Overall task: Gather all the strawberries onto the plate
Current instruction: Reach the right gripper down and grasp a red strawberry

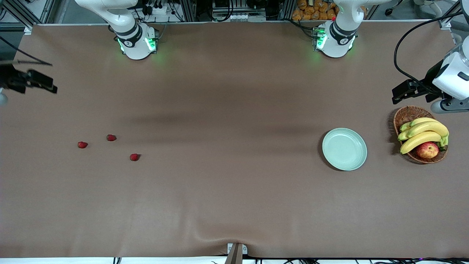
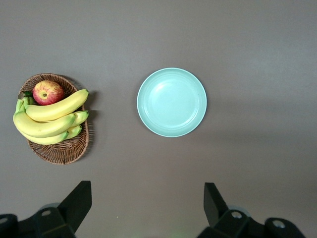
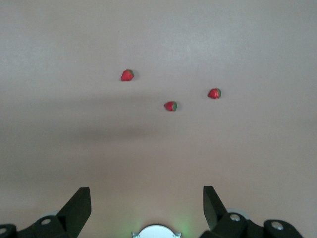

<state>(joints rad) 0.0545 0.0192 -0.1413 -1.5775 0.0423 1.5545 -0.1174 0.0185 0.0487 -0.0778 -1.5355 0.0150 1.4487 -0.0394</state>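
Nearest front cam: strawberry (image 1: 134, 157), alone on bare counter (image 1: 234, 205) toward right arm's end. Two more strawberries slightly farther from cam – one (image 1: 111, 138) beside it, one (image 1: 82, 145) closest to counter's edge at that end; all three apart, none touching. Same trio in right wrist view (image 3: 171, 105), (image 3: 127, 75), (image 3: 214, 93).

Plate (image 1: 344, 149) – pale mint, round, raised rim; flat on counter toward left arm's end, well apart from berries; nothing in it. Also seen in left wrist view (image 2: 171, 102).

Wicker basket (image 1: 406, 115) near plate, closer to counter's edge at left arm's end; holds banana bunch (image 1: 425, 134) & red-yellow apple (image 1: 427, 150), apple resting against bananas.

Left tool (image 2: 147, 208): raised over counter by basket & plate, fingers (image 2: 79, 201) spread wide, gripping nothing. In front view only partly visible, at frame edge above basket.

Right tool (image 3: 147, 208): raised over counter at right arm's end, strawberries below; fingers (image 3: 78, 203) spread wide, nothing between. Mostly cut off at frame edge in front view.
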